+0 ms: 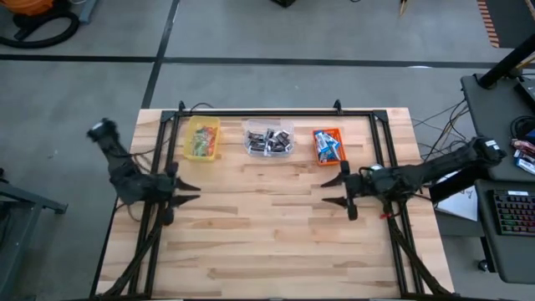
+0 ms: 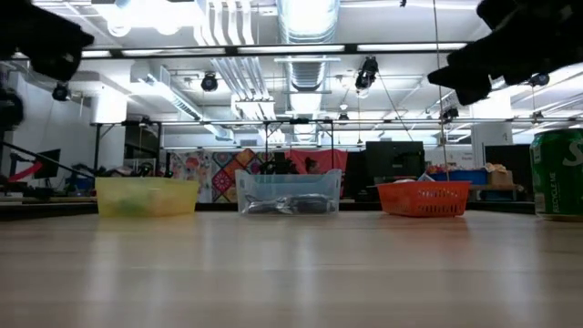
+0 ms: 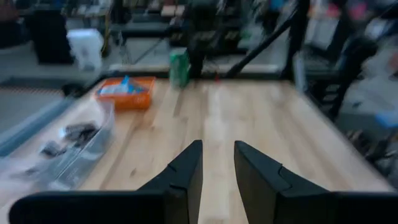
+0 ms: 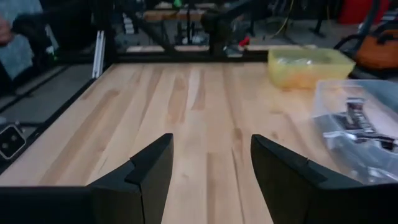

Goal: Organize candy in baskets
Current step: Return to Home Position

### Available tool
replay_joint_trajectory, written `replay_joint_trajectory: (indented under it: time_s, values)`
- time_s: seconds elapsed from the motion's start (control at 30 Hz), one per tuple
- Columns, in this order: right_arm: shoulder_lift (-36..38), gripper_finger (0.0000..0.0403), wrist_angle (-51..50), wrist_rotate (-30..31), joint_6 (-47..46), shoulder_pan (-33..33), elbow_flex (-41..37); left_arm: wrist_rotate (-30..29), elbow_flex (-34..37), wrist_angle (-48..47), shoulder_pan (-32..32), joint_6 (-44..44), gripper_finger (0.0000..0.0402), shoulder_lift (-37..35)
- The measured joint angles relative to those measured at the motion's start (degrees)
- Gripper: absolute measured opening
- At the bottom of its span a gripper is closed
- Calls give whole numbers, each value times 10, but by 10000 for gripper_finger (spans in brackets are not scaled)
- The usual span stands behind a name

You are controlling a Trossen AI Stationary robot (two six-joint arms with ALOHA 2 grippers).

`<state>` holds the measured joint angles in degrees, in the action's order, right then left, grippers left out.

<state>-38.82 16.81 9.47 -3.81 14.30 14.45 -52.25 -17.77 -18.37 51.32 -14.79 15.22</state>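
With the candy (image 1: pixel 268 140) sorted by kind into the yellow basket (image 2: pixel 146 197), clear basket (image 2: pixel 289 185) and orange basket (image 2: pixel 424 198) along the far edge of the worktop (image 1: pixel 267 238), the left gripper (image 1: pixel 196 192) and right gripper (image 1: pixel 326 191) hover open and empty at the sides, probably because nothing is left to pick.

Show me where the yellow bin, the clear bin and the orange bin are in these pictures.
yellow bin (image 2: pixel 146 197): low view, front wall.
clear bin (image 2: pixel 289 186): low view, front wall.
orange bin (image 2: pixel 424 199): low view, front wall.
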Motion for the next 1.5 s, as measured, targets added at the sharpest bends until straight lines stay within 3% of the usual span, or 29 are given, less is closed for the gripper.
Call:
replay_joint_trajectory:
  time_s: [0.2, 0.4, 0.5, 0.73, 0.97, 1.17, 1.33, 1.5]
  values:
    - [111, 203, 1, 0, -13, -18, -61, -229, 50, 36, 178, -31, 74, -37]
    - [202, 203, 0, 0, -1, -51, -99, -339, 112, 61, 236, -79, 74, -40]
    - [244, 203, 0, -4, 0, -67, -118, -362, 145, 87, 232, -121, 74, -38]
    - [321, 203, -40, -12, -7, -94, -133, -363, 162, 126, 213, -115, 74, -34]
    - [372, 203, -71, -33, 15, -98, -133, -281, 141, 175, 169, -74, 74, -26]
    - [387, 203, -91, -35, 33, -106, -133, -227, 145, 348, 84, 130, 70, -11]
    - [388, 203, -88, -39, 34, -114, -132, 20, 154, 437, -64, 285, 29, -19]
    - [388, 203, -90, -69, 34, -114, -136, 65, 172, 371, -174, 253, 4, -48]
